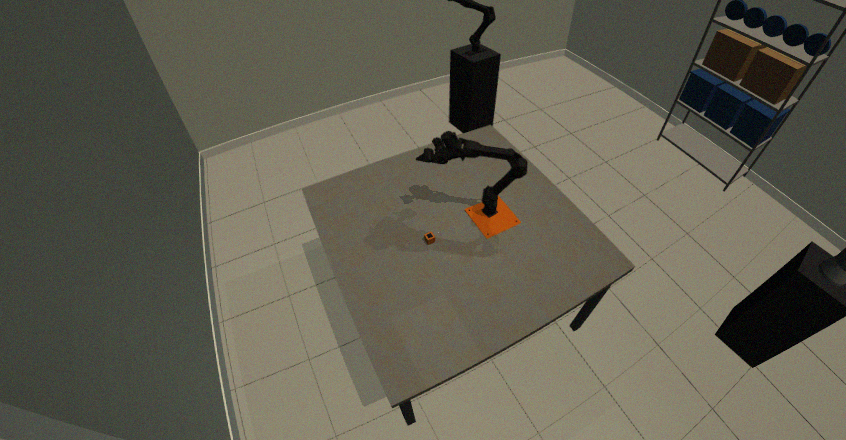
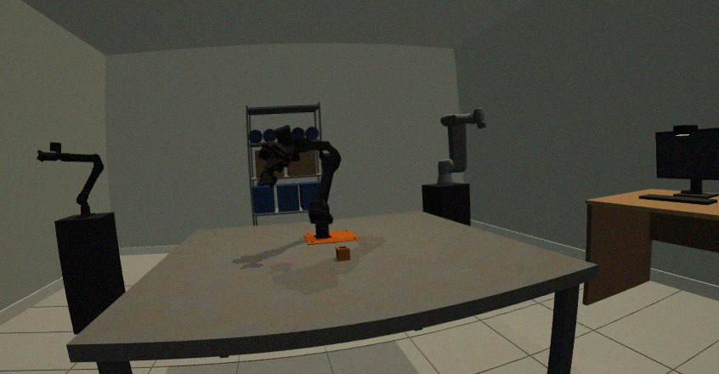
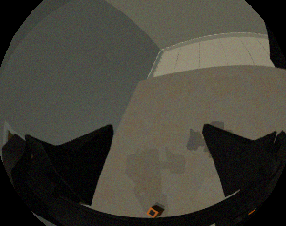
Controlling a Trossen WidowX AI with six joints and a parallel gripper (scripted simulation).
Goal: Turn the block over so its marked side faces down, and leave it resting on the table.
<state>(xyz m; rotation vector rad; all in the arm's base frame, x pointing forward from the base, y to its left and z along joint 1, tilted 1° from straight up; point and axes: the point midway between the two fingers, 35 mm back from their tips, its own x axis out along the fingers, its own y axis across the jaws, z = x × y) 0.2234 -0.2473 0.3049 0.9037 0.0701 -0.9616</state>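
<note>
A small orange-brown block (image 1: pixel 430 239) (image 2: pixel 343 254) (image 3: pixel 156 210) rests on the grey table (image 1: pixel 502 301) (image 2: pixel 432 286). Its top face shows a dark square inside an orange border, which looks like the marked side facing up. My gripper (image 1: pixel 420 157) (image 2: pixel 266 178) (image 3: pixel 159 129) is open and empty. It is held high above the table, well away from the block. In the wrist view the block is at the bottom edge, below and between the spread fingers. The block's underside is hidden.
The arm stands on an orange base plate (image 1: pixel 502 223) (image 2: pixel 347 236), close to the block. Beyond the table are a black pedestal (image 1: pixel 473 91) (image 2: pixel 90 266) with another arm, a shelf rack (image 1: pixel 726 184) and a desk (image 2: pixel 613 251) with a monitor.
</note>
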